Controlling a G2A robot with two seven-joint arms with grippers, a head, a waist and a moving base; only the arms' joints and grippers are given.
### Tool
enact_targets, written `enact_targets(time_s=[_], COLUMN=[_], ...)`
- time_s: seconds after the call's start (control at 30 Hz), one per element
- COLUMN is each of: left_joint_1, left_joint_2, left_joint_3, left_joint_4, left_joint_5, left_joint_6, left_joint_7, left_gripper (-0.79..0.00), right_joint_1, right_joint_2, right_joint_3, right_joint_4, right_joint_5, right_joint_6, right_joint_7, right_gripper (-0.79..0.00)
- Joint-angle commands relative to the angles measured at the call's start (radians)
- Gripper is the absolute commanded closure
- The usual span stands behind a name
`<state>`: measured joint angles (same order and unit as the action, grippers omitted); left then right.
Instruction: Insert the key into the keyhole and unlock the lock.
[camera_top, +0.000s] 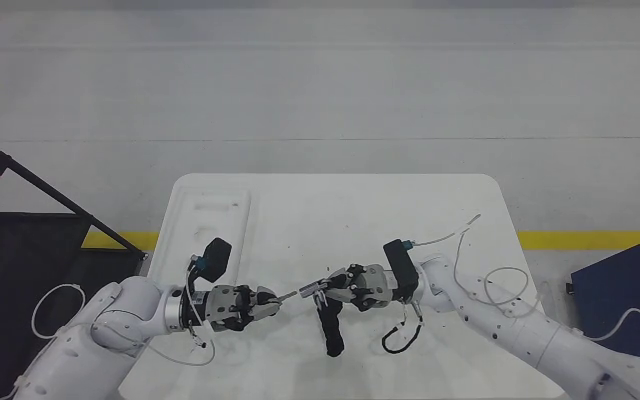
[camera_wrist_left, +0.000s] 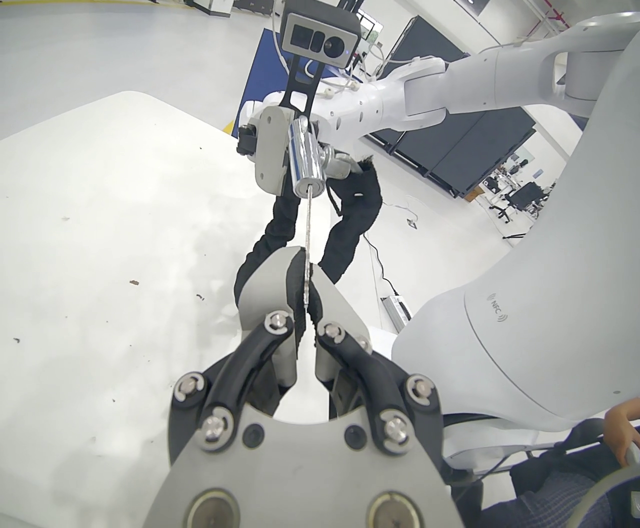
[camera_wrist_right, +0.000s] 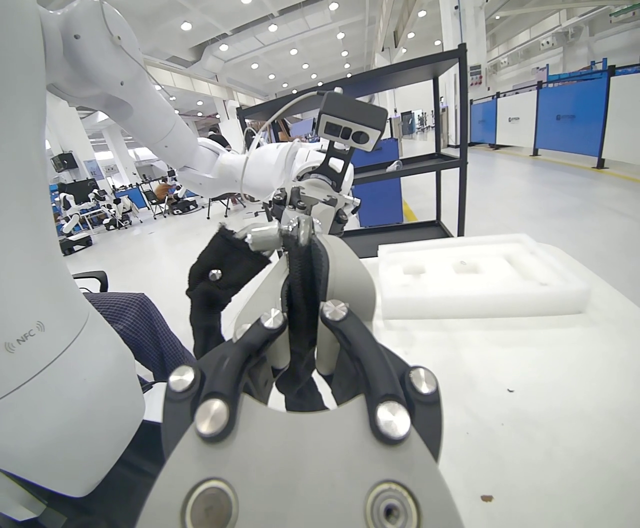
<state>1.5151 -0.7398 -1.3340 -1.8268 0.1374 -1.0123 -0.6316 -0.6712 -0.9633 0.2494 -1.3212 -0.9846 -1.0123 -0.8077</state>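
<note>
**Key in line with the lock, tip at the keyhole**

The thin silver key (camera_wrist_left: 308, 225) is pinched in the closed left gripper (camera_wrist_left: 306, 272); its long axis is pointed straight away from that claw, with the tip at the keyhole of the chrome cylinder lock (camera_wrist_left: 306, 160); the lock is clamped in the closed right gripper (camera_wrist_right: 301, 250), above the white table (camera_top: 440, 220); the keyhole face is seen in the left wrist view, whereas the lock's side is presented in the right wrist view.

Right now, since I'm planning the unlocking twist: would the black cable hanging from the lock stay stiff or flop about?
Probably floppy: the black cable droops in loose bends below the lock. It would likely swing if the right gripper turns. Its cloth-like sleeve looks soft, so probably not slippery.
</note>
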Motion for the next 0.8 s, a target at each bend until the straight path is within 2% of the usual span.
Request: enact_targets(time_s=[0.0, 0.77], left_joint_1=[0.001, -0.015], left_joint_2=[0.004, 0.041], left_joint_3=[-0.001, 0.036], left_joint_4=[-0.002, -0.019], left_joint_5=[0.011, 0.12], left_joint_6=[0.0, 0.0], left_joint_7=[0.003, 0.06], left_gripper=[0.0, 0.0], right_joint_1=[0.003, 0.02], right_joint_2=[0.003, 0.018], right_joint_3=[-0.003, -0.019], right_joint_4=[-0.002, -0.012], right_joint_5=[-0.003, 0.018], right_joint_6=[0.0, 0.0], right_joint_7=[0.0, 0.029], right_gripper=[0.0, 0.0])
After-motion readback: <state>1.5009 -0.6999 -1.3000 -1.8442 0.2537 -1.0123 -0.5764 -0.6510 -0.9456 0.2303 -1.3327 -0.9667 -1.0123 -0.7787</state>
